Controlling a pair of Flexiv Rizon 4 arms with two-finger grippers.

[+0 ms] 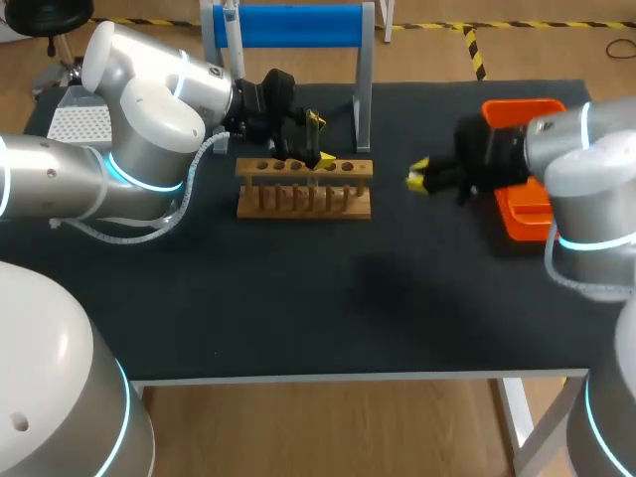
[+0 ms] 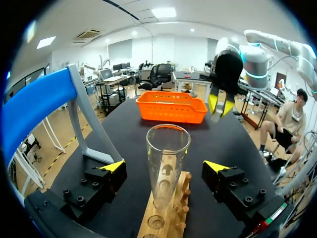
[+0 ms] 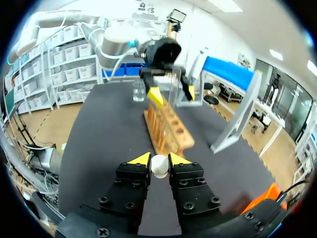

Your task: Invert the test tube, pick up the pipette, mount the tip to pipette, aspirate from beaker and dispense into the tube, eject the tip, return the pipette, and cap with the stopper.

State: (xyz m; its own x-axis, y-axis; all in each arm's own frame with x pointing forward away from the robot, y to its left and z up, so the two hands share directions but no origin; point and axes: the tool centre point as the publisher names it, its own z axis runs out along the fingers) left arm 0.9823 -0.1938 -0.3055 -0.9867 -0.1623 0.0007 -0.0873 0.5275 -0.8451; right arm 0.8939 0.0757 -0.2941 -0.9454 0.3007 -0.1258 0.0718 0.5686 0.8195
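Left end effector (image 1: 320, 139) gapes wide around the racked test tube (image 2: 167, 163); right end effector (image 1: 418, 178), at its 3 o'clock, pinches the stopper (image 3: 159, 166), seemingly for capping.

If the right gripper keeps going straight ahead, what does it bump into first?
Probably the near end of the wooden rack, straight ahead of the right gripper and the white stopper it holds; height is hard to judge.

Black table (image 1: 298, 298) with wooden rack (image 1: 304, 194), orange basket (image 1: 519, 214)

Lab: test tube (image 2: 167, 158) in wooden rack (image 1: 304, 207)
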